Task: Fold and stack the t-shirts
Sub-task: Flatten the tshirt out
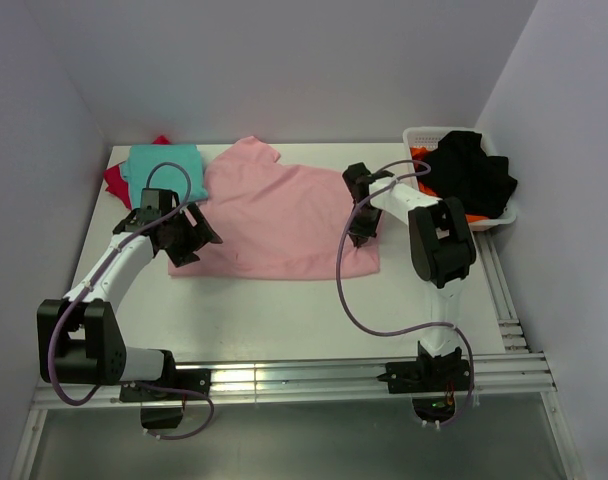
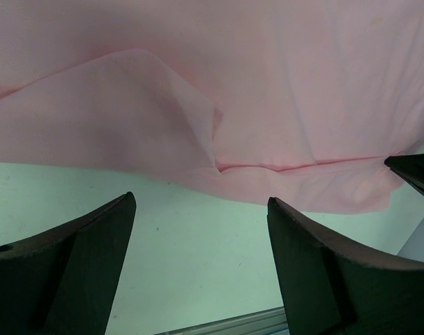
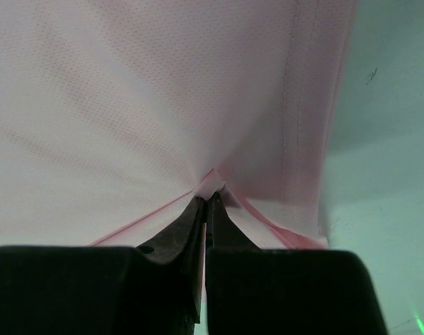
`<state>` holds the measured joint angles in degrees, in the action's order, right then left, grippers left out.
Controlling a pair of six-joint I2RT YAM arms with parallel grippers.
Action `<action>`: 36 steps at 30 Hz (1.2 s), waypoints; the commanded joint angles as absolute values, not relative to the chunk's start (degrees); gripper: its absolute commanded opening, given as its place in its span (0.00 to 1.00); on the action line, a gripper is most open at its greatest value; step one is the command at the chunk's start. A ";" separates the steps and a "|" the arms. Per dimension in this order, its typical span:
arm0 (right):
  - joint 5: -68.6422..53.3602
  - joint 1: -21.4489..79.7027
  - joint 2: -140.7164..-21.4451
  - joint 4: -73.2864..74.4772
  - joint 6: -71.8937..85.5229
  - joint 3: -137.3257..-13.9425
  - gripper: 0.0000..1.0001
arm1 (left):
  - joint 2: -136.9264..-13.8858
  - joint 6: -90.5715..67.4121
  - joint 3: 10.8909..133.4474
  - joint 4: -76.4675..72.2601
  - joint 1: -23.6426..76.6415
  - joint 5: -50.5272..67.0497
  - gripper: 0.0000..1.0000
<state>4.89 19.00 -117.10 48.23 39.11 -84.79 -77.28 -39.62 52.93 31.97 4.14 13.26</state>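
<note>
A light pink t-shirt (image 1: 279,215) lies spread across the middle of the table. My right gripper (image 3: 209,197) is shut on a pinch of its cloth (image 3: 163,105) near the shirt's right edge (image 1: 362,232). My left gripper (image 2: 201,202) is open above the table by the shirt's front edge, with nothing between its fingers; in the top view it sits at the shirt's left side (image 1: 189,240). A folded teal t-shirt (image 1: 164,165) rests on a red one (image 1: 115,180) at the back left.
A white basket (image 1: 504,215) with black and orange clothes stands at the back right. Metal rails (image 1: 284,380) run along the table's near edge and right side. Walls close in on the left, back and right.
</note>
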 commanded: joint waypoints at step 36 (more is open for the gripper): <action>8.70 19.51 -110.04 51.07 36.91 -80.33 0.20 | -75.23 -38.94 53.26 31.29 3.87 14.68 0.81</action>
